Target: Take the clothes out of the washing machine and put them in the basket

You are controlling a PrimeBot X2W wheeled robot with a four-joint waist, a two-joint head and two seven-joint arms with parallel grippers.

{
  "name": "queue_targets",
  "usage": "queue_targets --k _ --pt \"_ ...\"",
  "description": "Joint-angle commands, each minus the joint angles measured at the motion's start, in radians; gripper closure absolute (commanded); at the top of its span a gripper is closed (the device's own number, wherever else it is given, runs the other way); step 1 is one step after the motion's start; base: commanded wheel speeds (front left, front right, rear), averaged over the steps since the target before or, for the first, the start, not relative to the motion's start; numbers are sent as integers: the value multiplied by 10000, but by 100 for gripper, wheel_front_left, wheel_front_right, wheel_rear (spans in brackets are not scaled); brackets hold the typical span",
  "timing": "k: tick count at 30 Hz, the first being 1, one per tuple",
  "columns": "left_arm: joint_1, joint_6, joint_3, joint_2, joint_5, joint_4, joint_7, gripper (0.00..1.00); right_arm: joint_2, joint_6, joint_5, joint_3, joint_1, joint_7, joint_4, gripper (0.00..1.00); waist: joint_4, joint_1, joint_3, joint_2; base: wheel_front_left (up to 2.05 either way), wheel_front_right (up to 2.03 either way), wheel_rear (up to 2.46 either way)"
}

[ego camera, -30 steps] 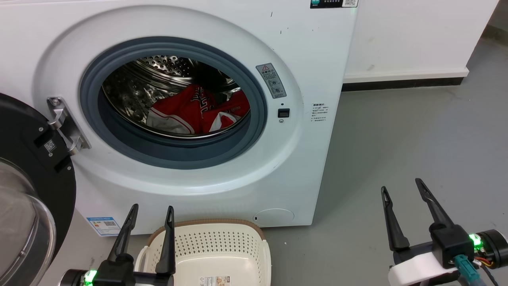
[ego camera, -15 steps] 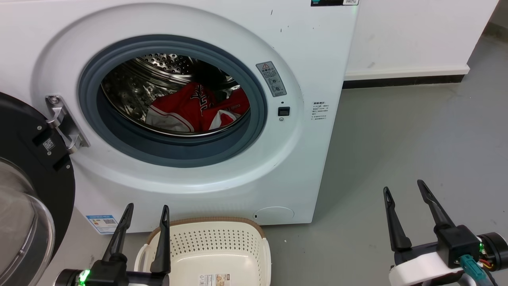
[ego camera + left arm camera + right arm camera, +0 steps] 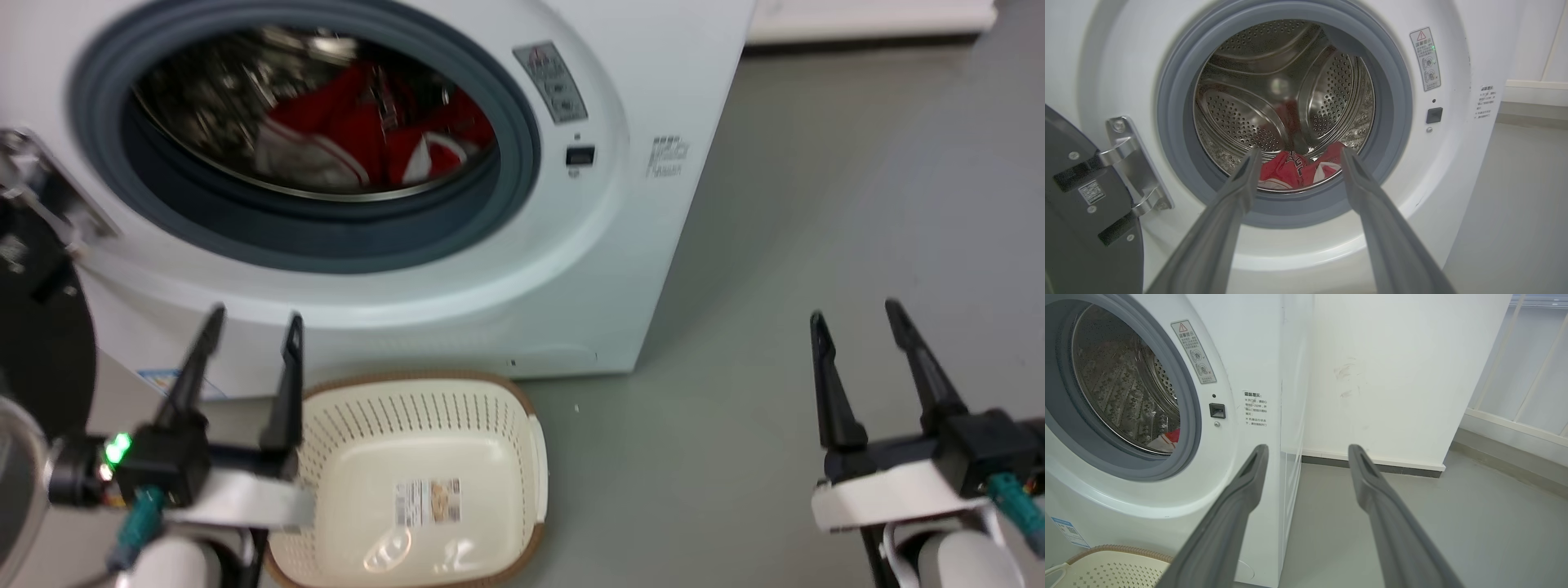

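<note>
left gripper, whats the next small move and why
Probably ease the left gripper straight forward into the washing machine. It is open and empty, the door is swung aside, and the clothes lie low in the drum, framed between its fingers. The basket below holds no clothes yet.

The washing machine (image 3: 522,269) is seen with its dark door (image 3: 41,343) swung open to the left, and red-and-white clothes (image 3: 359,135) are heaped in the drum, slightly blurred. The cream basket (image 3: 408,408) is set on the grey floor (image 3: 775,245) just before the machine, a paper label (image 3: 427,501) shown on its bottom. Both pairs of fingers are held parted: the left gripper (image 3: 257,314) at the basket's left edge, the right gripper (image 3: 853,309) well apart over the floor.
</note>
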State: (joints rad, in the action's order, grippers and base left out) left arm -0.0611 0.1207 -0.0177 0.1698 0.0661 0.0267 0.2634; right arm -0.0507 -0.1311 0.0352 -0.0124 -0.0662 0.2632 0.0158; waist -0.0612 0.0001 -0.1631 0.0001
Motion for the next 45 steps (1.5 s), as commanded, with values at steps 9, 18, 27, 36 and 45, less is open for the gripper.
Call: queue_targets --k 9,18,27,36,45 --pt "-3880 89 604 2004 937 -2832 6 0 12 8 -382 -125 -966 25 -493 0 -754 -1 -3154 -1 0 0 0" --pt "-8451 84 2760 4134 2437 -5518 -1326 0 13 7 -747 37 -1539 25 -1016 0 -1310 -1 -4908 -1 0 0 0" --pt "-12345 84 4787 5583 3931 -6844 -3764 0 12 8 -1188 710 -1709 25 -1568 0 -2071 -1 -6229 -1 0 0 0" --pt "-15150 85 6601 6703 4641 -7501 -6397 0 13 8 -1773 1658 -1391 25 -2255 0 -3088 -1 -7156 -1 0 0 0" --pt "-16760 87 8201 7784 4958 -7982 -8626 0 13 8 -2057 2343 -929 25 -2771 0 -3959 -1 -7572 -1 0 0 0"
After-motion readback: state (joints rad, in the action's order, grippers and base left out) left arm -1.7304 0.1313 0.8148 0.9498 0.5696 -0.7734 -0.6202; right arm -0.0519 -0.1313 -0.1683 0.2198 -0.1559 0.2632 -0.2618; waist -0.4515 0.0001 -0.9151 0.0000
